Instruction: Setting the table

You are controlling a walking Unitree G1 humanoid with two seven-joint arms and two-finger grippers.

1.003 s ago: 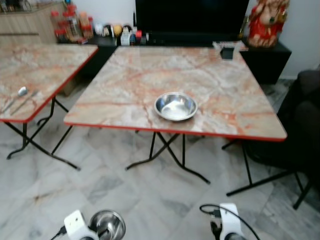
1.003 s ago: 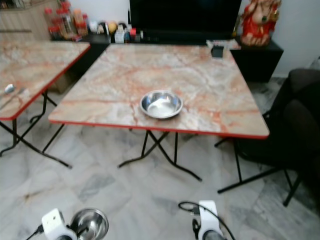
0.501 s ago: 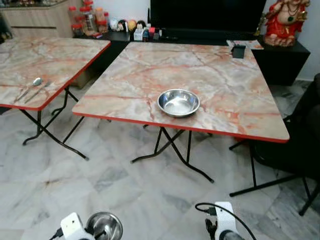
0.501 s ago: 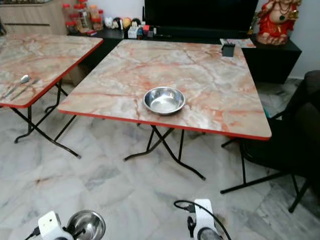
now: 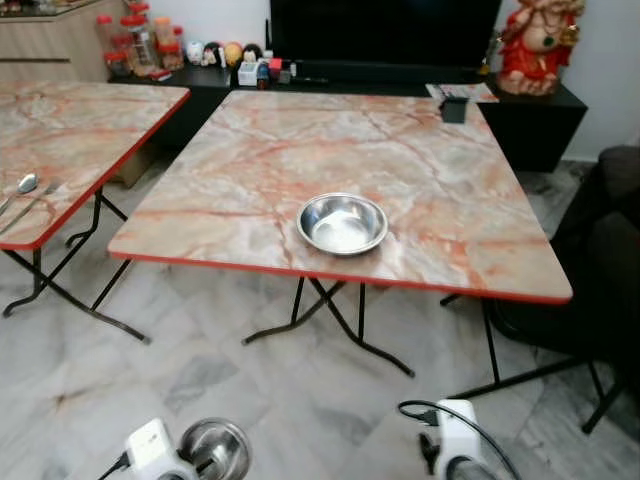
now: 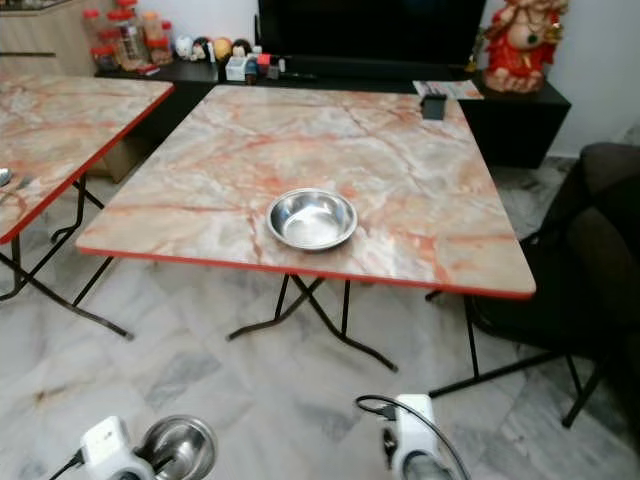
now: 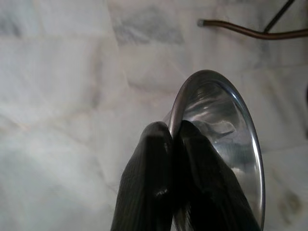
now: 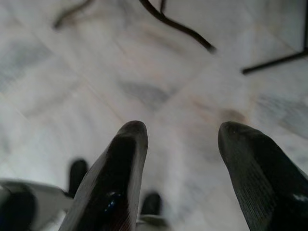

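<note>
right gripper [image 8: 180, 144] seen from wrist, two black fingers [image 8: 113, 185] wide apart, nothing between jaws. below them, blurred white-grey marble floor [image 8: 159, 82] with faint darker veins. thin black desk leg [image 8: 178, 26] curves across floor at far side; second straight black leg [image 8: 274, 60] runs toward frame edge. another dark curved bar [image 8: 70, 14], blurred, near far corner. near finger base, dark rounded shapes and pale grey part [image 8: 38, 199], too blurred to identify.

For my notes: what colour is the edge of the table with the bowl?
Red edge of the table, clearest in the left eye view.
</note>
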